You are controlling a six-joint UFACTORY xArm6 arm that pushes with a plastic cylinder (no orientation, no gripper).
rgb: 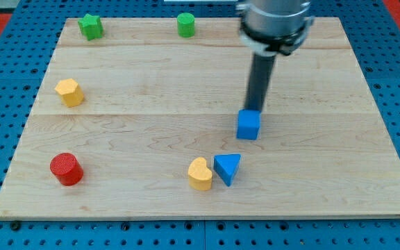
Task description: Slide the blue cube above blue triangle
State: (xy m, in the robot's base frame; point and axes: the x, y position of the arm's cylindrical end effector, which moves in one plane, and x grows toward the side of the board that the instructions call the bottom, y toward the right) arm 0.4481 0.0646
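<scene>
My tip (253,110) apparently touches the blue cube (248,125), above the blue triangle (228,167).

Pale grained wooden board (151,104), matt painted blue cube (248,125), perforated blue base (5,28)

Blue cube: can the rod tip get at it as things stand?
Probably yes. My tip sits right at the top edge of the blue cube, seemingly touching, with nothing between. The blue triangle and yellow heart lie below, out of the way.

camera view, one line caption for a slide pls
My tip touches the blue cube from above, the blue triangle just below.
</scene>
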